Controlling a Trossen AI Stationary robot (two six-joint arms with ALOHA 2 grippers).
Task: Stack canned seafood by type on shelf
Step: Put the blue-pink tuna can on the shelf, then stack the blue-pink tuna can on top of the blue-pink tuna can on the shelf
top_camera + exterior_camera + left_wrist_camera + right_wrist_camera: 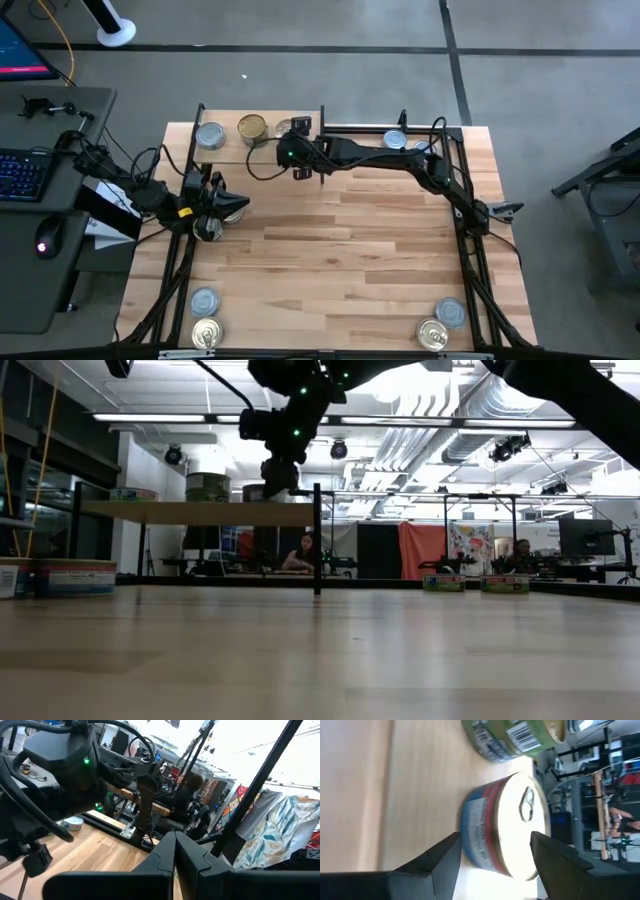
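High view: right end effector is hovering over the shelf, beside a gold-topped tin and a silver-topped tin, both upright; left end effector is idling at the table's left edge. Right wrist view: fingers are standing open, straddling a blue-red tin, lid facing sideways. Left wrist view: its fingers are pressing together, empty.

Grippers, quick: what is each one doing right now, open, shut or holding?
Left gripper: shut, holding nothing, parked at the table's left edge.
Right gripper: open, fingers either side of a blue-labelled tin on the shelf, not clamped on it.
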